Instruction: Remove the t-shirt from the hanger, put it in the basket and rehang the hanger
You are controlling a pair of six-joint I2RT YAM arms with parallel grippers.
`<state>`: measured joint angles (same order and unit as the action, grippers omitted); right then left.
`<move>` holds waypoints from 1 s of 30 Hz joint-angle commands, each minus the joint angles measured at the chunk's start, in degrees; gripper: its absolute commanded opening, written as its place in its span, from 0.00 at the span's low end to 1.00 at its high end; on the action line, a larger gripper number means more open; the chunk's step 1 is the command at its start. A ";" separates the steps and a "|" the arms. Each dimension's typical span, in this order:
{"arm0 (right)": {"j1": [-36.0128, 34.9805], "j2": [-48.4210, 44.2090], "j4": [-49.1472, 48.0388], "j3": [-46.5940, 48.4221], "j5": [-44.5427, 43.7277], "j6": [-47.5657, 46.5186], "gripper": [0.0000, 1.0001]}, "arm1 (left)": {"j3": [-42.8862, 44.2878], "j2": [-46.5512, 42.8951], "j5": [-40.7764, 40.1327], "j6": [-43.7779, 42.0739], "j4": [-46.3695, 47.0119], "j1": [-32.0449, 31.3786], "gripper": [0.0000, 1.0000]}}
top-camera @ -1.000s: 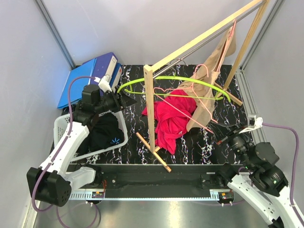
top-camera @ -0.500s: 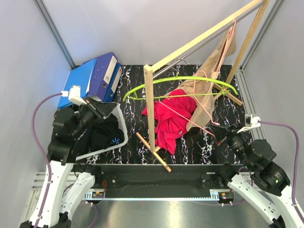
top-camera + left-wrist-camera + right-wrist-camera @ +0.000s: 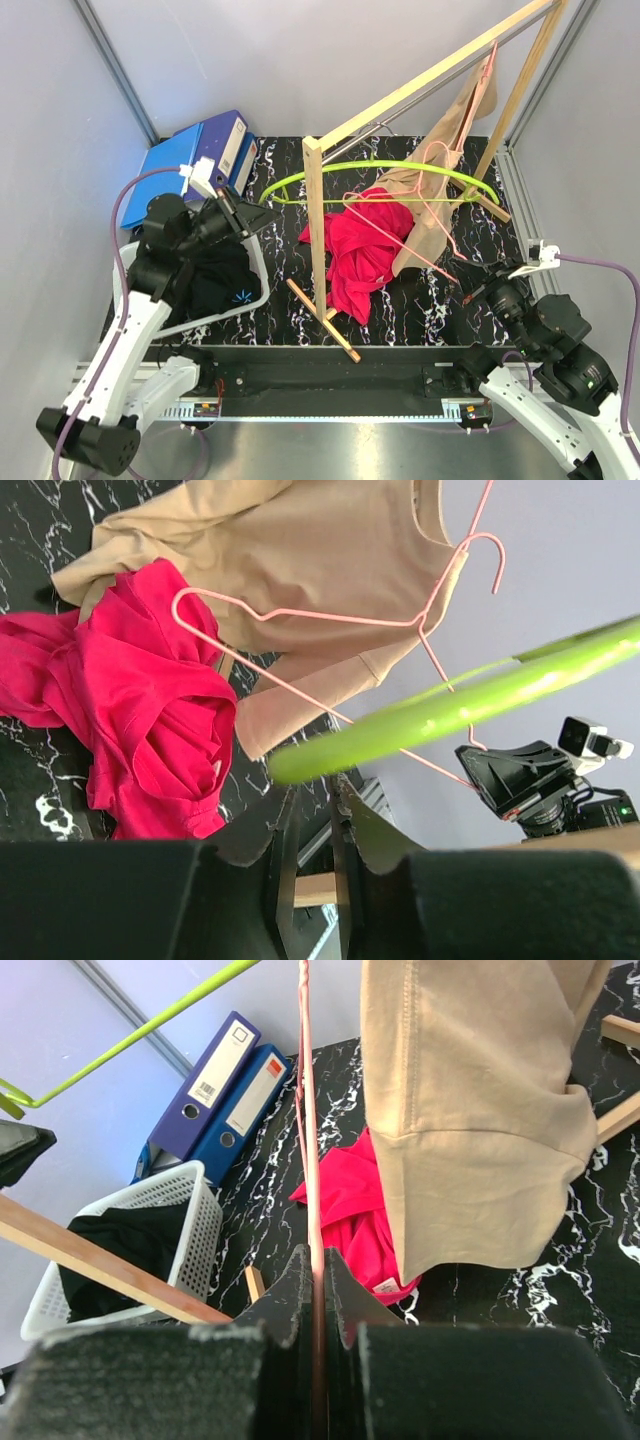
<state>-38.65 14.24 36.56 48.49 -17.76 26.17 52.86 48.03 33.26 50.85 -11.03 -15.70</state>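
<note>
A lime-green hanger [image 3: 380, 165] arcs across just behind the near post of the wooden rack [image 3: 316, 220]. A red garment [image 3: 360, 245] lies heaped right of that post. Left of the post stands a white basket [image 3: 195, 1225] holding a black garment [image 3: 215, 280], with blue binders [image 3: 200, 150] beyond it.

The beige t-shirt [image 3: 428, 222] hangs on a pink wire hanger [image 3: 306, 1110] from the rack's far rail end. Its long axis slants from the collar at the rail down to the hem beside the red garment.

Right of the post, the right gripper [image 3: 316, 1260] is clenched on the wire of a second, empty pink hanger. Left of the post, the left gripper [image 3: 318, 805] shows only a slit between its fingers at the green hanger's tip. Whether it grips that tip cannot be told.
</note>
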 commanded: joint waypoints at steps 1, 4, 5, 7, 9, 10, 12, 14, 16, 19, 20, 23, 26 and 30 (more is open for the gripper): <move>0.16 -1.75 0.80 0.99 -3.16 0.02 0.00 | 6.46 3.03 1.38 -1.54 4.35 -0.56 0.22; 0.16 -3.51 1.50 0.99 -3.51 -0.16 0.00 | 8.74 5.14 0.15 -1.89 4.61 -0.56 0.24; 0.16 -3.60 1.85 1.08 -3.51 -0.07 0.00 | 9.36 5.67 0.06 -2.50 4.70 -0.56 0.24; 0.16 -4.04 2.29 1.26 -3.16 -0.16 0.00 | 11.82 7.86 -0.38 -3.47 3.48 -0.56 0.24; 0.16 -3.87 2.38 2.04 -2.72 -0.07 0.00 | 13.84 10.31 -1.00 -5.41 1.11 -0.56 0.24; 0.16 -3.78 2.47 2.40 -2.55 -0.51 0.00 | 15.24 11.02 -1.00 -5.93 0.75 -0.56 0.24; 0.24 -3.43 2.55 3.27 -2.54 -1.03 0.00 | 16.13 12.17 -1.52 -6.73 0.39 -0.56 0.26; 0.16 -2.82 2.47 3.89 -2.46 -2.17 0.00 | 17.53 12.87 -1.88 -7.78 -0.13 -0.56 0.27; 0.16 -2.20 2.64 4.86 -1.93 -3.66 0.00 | 18.76 14.27 -2.14 -8.57 -1.45 -0.56 0.27; 0.16 -1.32 2.64 6.79 -1.75 -5.78 0.00 | 20.61 15.60 -2.32 -9.19 -2.07 -0.56 0.28; 0.16 -0.88 3.08 7.40 -1.75 -6.48 0.00 | 21.31 15.86 -2.32 -9.45 -2.07 -0.56 0.28; 0.16 2.36 4.39 11.78 -0.09 -9.03 0.00 | 23.33 16.48 -3.11 -10.59 -3.73 -0.47 0.29; 0.16 7.19 4.75 16.00 2.89 -10.97 0.00 | 24.39 16.04 -3.37 -11.56 -5.31 -0.55 0.29; 0.16 17.12 6.86 22.34 4.49 -13.33 0.00 | 22.91 12.97 -4.95 -12.88 -7.34 -0.47 0.30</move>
<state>-38.65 23.31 43.18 65.06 -16.38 16.97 74.65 64.29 30.44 40.49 -16.99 -16.12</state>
